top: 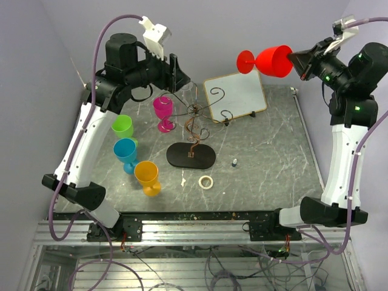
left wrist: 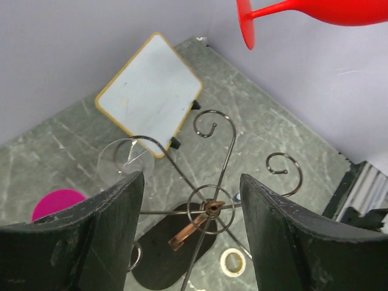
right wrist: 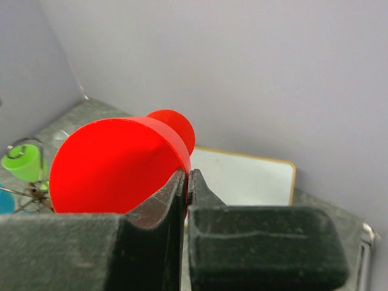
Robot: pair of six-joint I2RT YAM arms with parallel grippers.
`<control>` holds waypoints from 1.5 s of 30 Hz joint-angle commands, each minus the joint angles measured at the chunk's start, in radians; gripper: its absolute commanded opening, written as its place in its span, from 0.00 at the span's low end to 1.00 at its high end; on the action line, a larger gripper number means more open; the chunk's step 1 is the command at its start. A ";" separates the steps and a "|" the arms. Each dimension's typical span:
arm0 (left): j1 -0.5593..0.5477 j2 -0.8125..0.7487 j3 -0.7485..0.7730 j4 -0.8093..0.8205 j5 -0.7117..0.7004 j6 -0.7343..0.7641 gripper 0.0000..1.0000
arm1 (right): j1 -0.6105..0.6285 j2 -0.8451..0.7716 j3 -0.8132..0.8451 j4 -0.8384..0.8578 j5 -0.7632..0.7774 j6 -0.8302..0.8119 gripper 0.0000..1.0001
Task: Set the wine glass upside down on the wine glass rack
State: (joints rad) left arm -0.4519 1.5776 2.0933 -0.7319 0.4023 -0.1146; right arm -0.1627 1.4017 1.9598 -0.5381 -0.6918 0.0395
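Note:
The red wine glass is held on its side high over the back right of the table, its foot pointing left. My right gripper is shut on the rim of its bowl. In the right wrist view the fingers pinch the rim of the red bowl. The wine glass rack, thin dark wire with scroll arms, rises from a black oval base at mid table. My left gripper hovers over it, open and holding nothing. In the left wrist view, the rack's hub lies between and below the open gripper.
A white board leans behind the rack. Magenta, green, blue and orange glasses stand left of the rack. A tape ring and a small cap lie near the base. A clear glass foot shows at one scroll arm.

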 commanded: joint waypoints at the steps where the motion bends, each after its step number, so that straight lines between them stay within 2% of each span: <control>1: -0.001 0.021 0.054 0.077 0.098 -0.120 0.73 | 0.012 -0.043 -0.025 0.238 -0.118 0.161 0.00; 8: -0.002 0.053 0.037 0.183 0.184 -0.292 0.74 | 0.017 -0.011 0.002 0.382 -0.205 0.299 0.00; 11: -0.004 0.024 -0.041 0.338 0.197 -0.364 0.77 | 0.018 0.000 0.020 0.393 -0.230 0.321 0.00; 13: -0.006 0.072 0.019 0.309 0.204 -0.394 0.78 | 0.020 0.004 0.022 0.402 -0.249 0.330 0.00; 16: -0.016 0.093 0.004 0.393 0.219 -0.479 0.77 | 0.025 0.005 0.008 0.432 -0.273 0.355 0.00; 22: -0.072 0.143 0.053 0.403 0.185 -0.493 0.77 | 0.051 0.013 -0.001 0.429 -0.282 0.351 0.00; 30: -0.117 0.191 0.087 0.422 0.149 -0.490 0.70 | 0.109 0.020 0.000 0.359 -0.246 0.258 0.00; 37: -0.117 0.188 0.104 0.383 0.093 -0.438 0.55 | 0.131 0.024 0.004 0.319 -0.225 0.203 0.00; 45: -0.117 0.200 0.126 0.362 0.062 -0.394 0.28 | 0.156 0.032 -0.001 0.294 -0.210 0.166 0.00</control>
State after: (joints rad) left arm -0.5652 1.7714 2.1742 -0.3775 0.4820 -0.5331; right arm -0.0223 1.4239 1.9541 -0.2214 -0.9188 0.2375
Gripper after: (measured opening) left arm 0.323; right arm 0.010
